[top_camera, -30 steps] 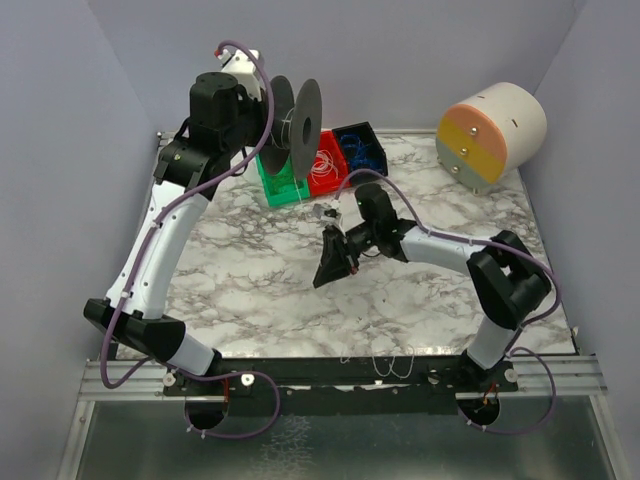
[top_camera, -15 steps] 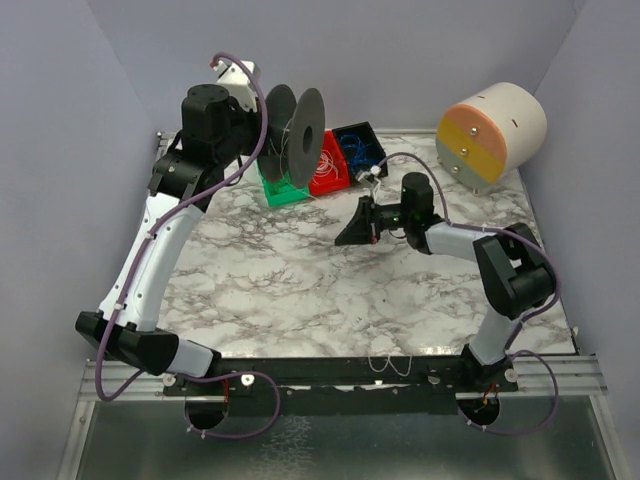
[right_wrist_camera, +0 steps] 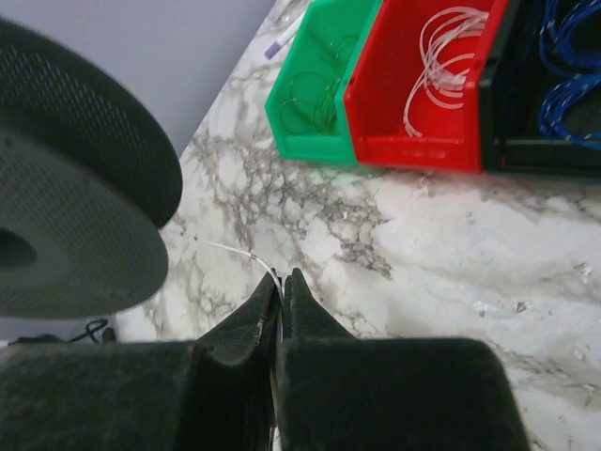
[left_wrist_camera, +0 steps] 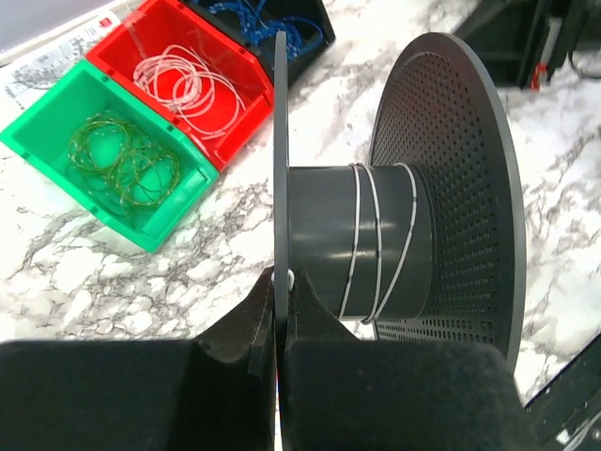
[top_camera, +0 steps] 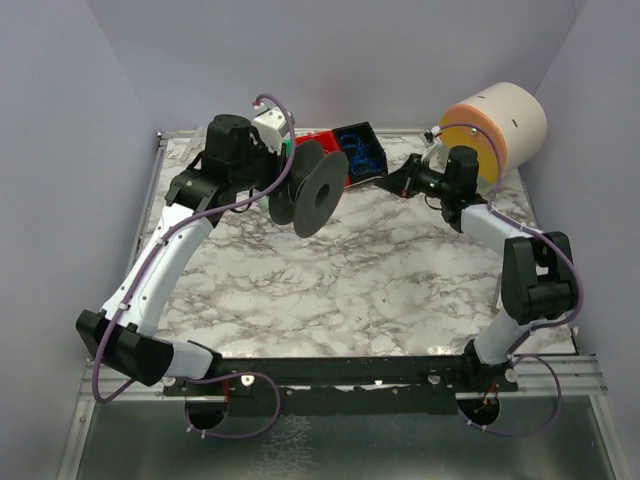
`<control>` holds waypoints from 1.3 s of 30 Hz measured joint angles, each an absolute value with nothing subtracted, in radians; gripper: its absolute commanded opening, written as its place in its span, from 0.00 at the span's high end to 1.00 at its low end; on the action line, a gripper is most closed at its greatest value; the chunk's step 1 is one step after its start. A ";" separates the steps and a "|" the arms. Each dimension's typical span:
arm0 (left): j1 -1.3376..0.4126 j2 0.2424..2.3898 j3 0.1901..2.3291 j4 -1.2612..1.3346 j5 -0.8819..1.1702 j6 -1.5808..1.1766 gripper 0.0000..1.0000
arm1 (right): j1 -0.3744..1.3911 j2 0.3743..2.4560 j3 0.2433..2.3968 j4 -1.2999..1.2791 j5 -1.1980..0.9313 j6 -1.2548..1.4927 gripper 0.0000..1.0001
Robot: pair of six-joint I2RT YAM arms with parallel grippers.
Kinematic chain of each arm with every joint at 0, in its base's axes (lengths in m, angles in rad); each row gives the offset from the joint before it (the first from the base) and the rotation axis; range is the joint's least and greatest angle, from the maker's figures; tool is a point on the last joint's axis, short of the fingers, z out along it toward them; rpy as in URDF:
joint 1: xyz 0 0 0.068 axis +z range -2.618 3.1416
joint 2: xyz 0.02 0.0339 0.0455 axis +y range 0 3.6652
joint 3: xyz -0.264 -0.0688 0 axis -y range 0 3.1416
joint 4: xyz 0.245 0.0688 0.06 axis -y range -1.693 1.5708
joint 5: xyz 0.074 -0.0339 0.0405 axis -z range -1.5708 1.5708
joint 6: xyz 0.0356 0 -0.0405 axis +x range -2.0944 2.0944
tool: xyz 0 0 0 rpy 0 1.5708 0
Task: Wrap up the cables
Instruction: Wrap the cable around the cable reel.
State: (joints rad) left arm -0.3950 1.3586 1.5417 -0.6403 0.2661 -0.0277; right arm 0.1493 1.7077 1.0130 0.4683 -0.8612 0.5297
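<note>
Where the left gripper is pressed shut, its fingers pinch the rim of one flange of the dark spool, which hangs clear of the marble table. The right gripper is also closed, nipping the end of a whitish cable that trails off leftward. Whitish cable also circles the spool's hub in about three turns. The hub's axis lies sideways in the left wrist view, both flanges upright. Three bins stand behind: green cables in the green bin, whitish coils in the red bin, blue cables in the black bin.
</note>
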 measured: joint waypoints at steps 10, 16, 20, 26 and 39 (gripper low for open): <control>-0.601 1.359 1.482 -0.675 0.212 0.086 1.00 | 0.158 1.633 1.156 0.281 -0.551 0.403 1.00; -0.612 1.359 1.472 -0.672 0.142 0.135 1.00 | 0.153 1.604 1.217 0.173 -0.419 0.334 0.99; -0.628 1.359 1.471 -0.671 0.126 0.150 1.00 | 0.136 1.571 1.253 0.120 -0.350 0.290 0.99; -0.637 1.357 1.473 -0.667 0.121 0.163 1.00 | 0.107 1.561 1.307 0.084 -0.224 0.196 0.99; -0.635 1.429 1.735 -0.743 0.118 0.083 1.00 | 0.084 1.605 1.151 0.130 -0.682 0.032 0.69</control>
